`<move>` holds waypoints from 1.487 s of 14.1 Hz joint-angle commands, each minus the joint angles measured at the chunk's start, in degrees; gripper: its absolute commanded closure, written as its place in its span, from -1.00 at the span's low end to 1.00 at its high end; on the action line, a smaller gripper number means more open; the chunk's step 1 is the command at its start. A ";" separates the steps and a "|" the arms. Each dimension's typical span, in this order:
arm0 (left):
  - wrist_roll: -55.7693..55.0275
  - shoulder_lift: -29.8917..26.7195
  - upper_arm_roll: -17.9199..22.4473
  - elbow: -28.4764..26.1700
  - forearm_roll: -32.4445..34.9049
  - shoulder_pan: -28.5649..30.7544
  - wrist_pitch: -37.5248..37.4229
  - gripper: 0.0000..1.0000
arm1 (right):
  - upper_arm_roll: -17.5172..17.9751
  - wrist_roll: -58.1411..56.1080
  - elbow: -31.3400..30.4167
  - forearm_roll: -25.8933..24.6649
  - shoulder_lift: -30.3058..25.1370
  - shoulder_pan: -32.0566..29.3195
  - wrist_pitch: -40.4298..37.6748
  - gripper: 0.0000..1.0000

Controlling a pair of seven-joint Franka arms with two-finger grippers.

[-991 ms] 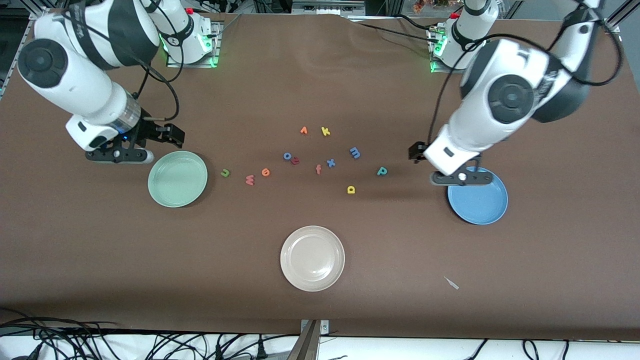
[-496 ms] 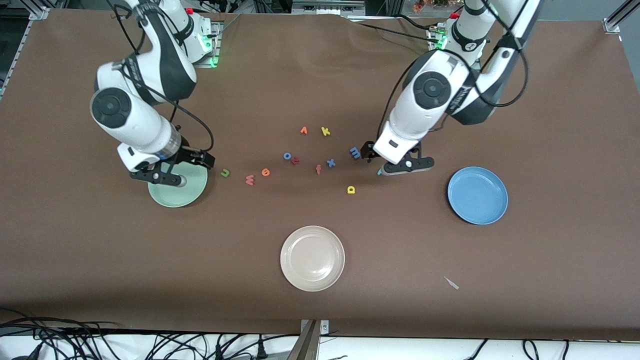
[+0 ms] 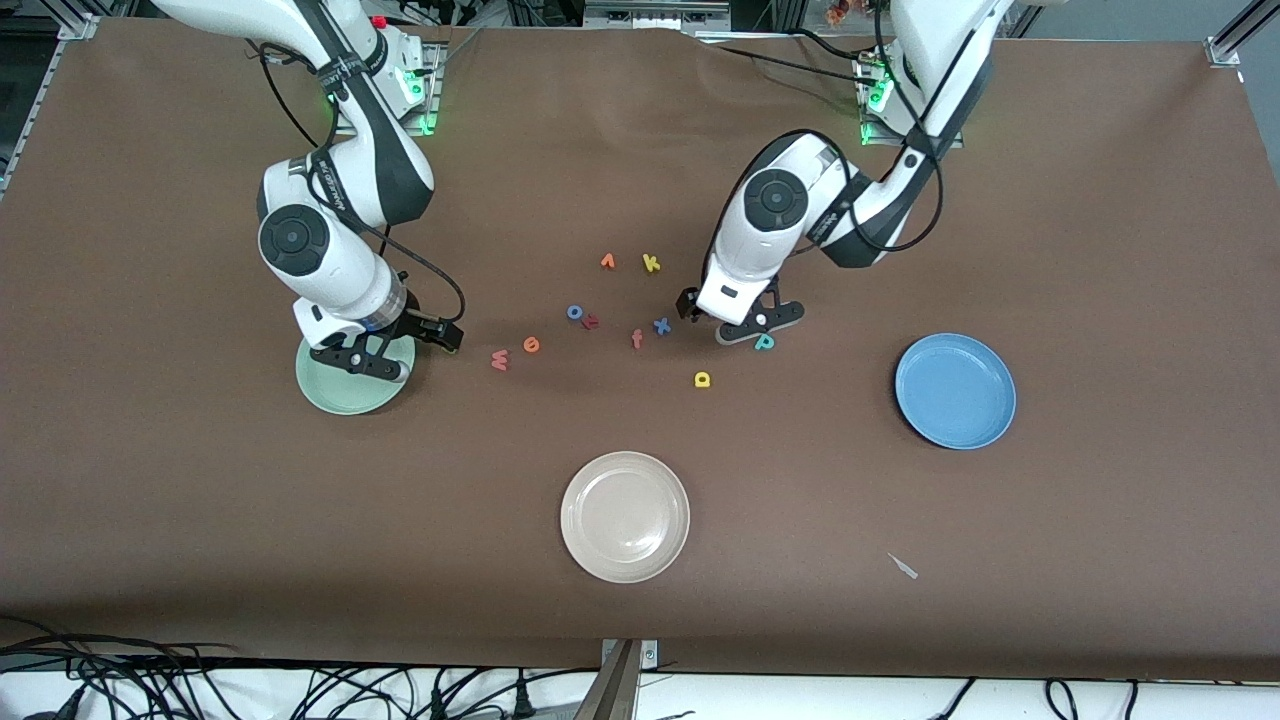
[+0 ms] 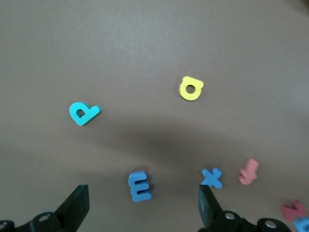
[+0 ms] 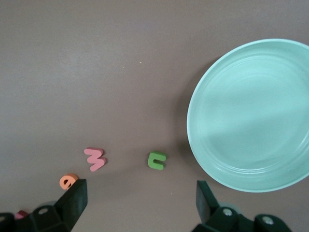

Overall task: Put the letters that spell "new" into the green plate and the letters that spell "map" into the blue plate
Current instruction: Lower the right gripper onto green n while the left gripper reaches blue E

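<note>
Jaws on both arms are spread wide, nothing held. The left gripper [image 4: 140,212] hangs over the blue m [image 4: 139,185], which lies on the counter [image 3: 1100,250] right in line with the gap between its two fingers, not touching either one. The teal p [image 4: 83,113] and yellow a [image 4: 191,89] lie loose on the counter close by, apart from each other, and the blue plate [image 3: 955,391] sits well off toward the left arm's end.

The right gripper [image 5: 140,210] is over the spot beside the green plate [image 5: 251,116]. The olive n [image 5: 156,160] lies just beside that plate's rim, roughly in line with the gap between the fingers, while the salmon w [image 5: 94,158] and orange e [image 5: 68,181] lie off toward one finger. None of the letters is in either plate.
</note>
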 commanded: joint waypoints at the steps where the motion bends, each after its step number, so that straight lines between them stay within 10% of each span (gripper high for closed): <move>1: -7.36 3.21 0.23 1.13 6.44 -1.87 0.72 -1.00 | 0.02 2.25 -5.96 -0.93 0.39 0.49 8.10 -0.99; 11: -10.99 7.27 0.23 -0.01 7.78 -3.98 4.24 -0.80 | -0.42 7.50 -9.51 -9.17 3.55 2.69 15.51 -0.90; 21: -10.90 7.18 0.23 -1.07 8.04 -3.46 3.80 0.10 | -0.42 11.56 -9.15 -10.25 6.37 2.60 19.20 -0.84</move>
